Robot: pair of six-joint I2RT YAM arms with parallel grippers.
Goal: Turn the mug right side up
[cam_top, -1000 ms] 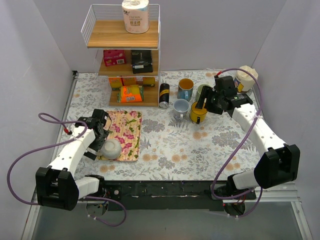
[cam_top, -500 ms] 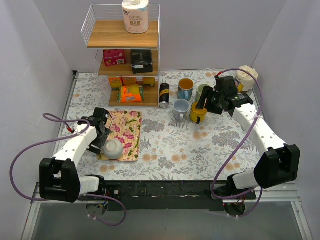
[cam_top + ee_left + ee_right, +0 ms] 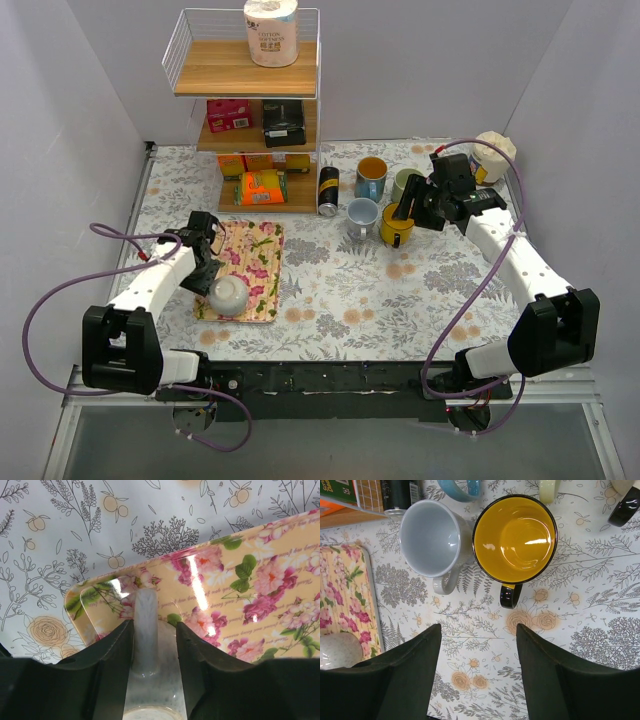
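The mug [image 3: 228, 294] is pale speckled and stands upside down on the flowered tray [image 3: 255, 250] at its near left corner. In the left wrist view its handle [image 3: 146, 625] runs up between the black fingers of my left gripper [image 3: 155, 625]. The jaws stand narrowly either side of the handle: the left finger is against it and a gap stays at the right finger. My right gripper [image 3: 410, 210] hovers open over the tablecloth just in front of a yellow mug [image 3: 515, 537], holding nothing. The upturned mug [image 3: 337, 650] also shows at the right wrist view's left edge.
A grey mug [image 3: 362, 215], the yellow mug [image 3: 396, 226], a blue mug [image 3: 371, 176] and a pale green one [image 3: 403, 182] stand upright at the back right. A black can [image 3: 327, 190] stands beside the wooden shelf [image 3: 250, 110] with boxes.
My left gripper has slid towards the mug and its jaws have narrowed from wide open to close around the handle. The right gripper has barely moved.
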